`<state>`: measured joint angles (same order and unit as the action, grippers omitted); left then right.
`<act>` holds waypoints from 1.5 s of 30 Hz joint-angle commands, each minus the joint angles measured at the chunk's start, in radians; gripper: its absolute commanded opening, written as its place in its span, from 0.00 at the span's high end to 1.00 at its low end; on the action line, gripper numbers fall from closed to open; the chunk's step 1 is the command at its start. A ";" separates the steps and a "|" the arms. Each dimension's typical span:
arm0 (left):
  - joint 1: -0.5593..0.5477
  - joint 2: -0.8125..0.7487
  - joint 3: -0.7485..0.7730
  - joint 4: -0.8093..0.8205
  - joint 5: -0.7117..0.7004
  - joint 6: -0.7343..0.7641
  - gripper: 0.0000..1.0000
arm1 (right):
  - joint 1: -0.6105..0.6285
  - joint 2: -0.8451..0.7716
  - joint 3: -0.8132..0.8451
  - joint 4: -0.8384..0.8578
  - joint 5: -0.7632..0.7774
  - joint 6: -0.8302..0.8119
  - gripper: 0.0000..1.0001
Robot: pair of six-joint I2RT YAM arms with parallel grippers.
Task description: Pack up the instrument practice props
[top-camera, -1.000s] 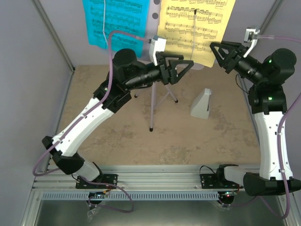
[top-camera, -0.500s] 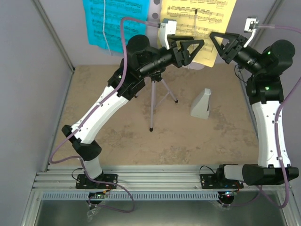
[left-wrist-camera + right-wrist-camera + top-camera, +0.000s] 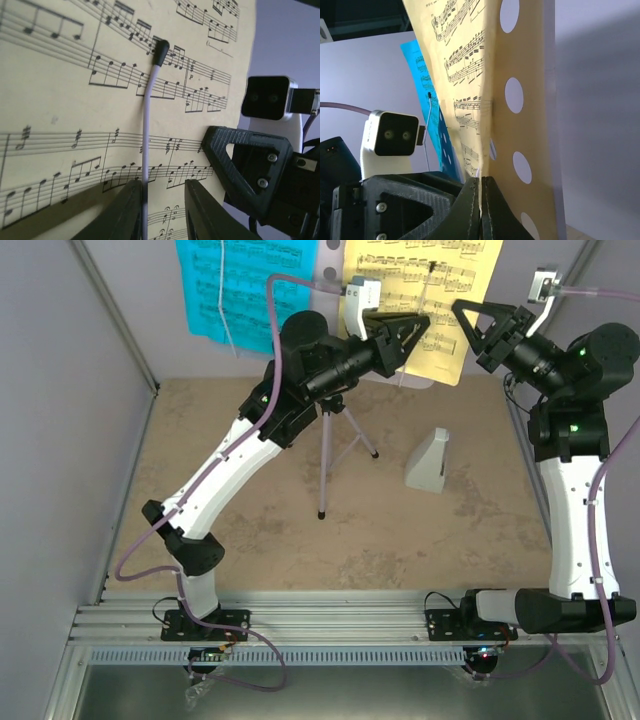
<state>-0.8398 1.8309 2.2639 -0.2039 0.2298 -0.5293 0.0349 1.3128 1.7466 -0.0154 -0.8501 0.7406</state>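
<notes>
The yellow music sheet (image 3: pixel 420 280) stands on the white perforated music stand (image 3: pixel 532 125), whose thin tripod (image 3: pixel 325 455) rises from the tabletop. The cyan music sheet (image 3: pixel 240 290) sits beside it on the left. My right gripper (image 3: pixel 481 181) is shut on the yellow music sheet (image 3: pixel 465 65) at its right edge. My left gripper (image 3: pixel 162 186) faces the front of the sheet (image 3: pixel 65 105), jaws a little apart, with a white retaining wire (image 3: pixel 148 115) against the left finger. The small grey metronome (image 3: pixel 428 460) stands on the table below.
Grey panels wall in the cell on the left (image 3: pixel 60 440) and at the back right. An aluminium rail (image 3: pixel 330 625) carrying both arm bases runs along the near edge. The two grippers (image 3: pixel 415 330) (image 3: pixel 470 325) are close together at the sheet.
My left arm rose and reached up to the yellow sheet while its jaws narrowed. My right gripper closed on the sheet's right edge.
</notes>
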 commanded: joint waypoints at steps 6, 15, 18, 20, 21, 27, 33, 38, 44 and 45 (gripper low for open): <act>-0.004 0.019 0.006 0.032 0.061 0.064 1.00 | -0.006 -0.022 0.005 -0.040 0.053 -0.056 1.00; -0.003 -0.005 -0.055 0.098 0.143 0.135 1.00 | -0.007 -0.067 -0.040 -0.077 0.193 -0.098 1.00; 0.008 -0.020 -0.102 0.165 0.186 0.128 1.00 | -0.006 -0.084 -0.048 -0.099 0.261 -0.117 1.00; 0.020 -0.026 -0.122 0.194 0.189 0.099 1.00 | -0.006 -0.092 -0.047 -0.121 0.301 -0.132 0.99; 0.026 -0.031 -0.131 0.200 0.190 0.085 1.00 | -0.006 -0.098 -0.048 -0.131 0.321 -0.140 0.99; 0.042 -0.050 -0.162 0.214 0.172 0.080 1.00 | -0.006 -0.133 -0.055 -0.151 0.383 -0.170 0.99; 0.044 -0.075 -0.188 0.209 0.102 0.090 1.00 | -0.006 -0.178 -0.077 -0.176 0.459 -0.201 1.00; 0.044 -0.085 -0.198 0.182 0.005 0.090 1.00 | -0.007 -0.268 -0.114 -0.195 0.574 -0.243 1.00; 0.045 -0.085 -0.194 0.150 -0.020 0.111 1.00 | -0.006 -0.366 -0.142 -0.218 0.743 -0.304 0.99; 0.045 -0.085 -0.195 0.149 -0.026 0.110 1.00 | -0.007 -0.383 -0.150 -0.217 0.771 -0.311 1.00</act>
<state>-0.8051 1.7679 2.0777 -0.0109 0.2745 -0.4419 0.0341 0.9874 1.6196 -0.2245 -0.2283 0.4854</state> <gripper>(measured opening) 0.027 0.022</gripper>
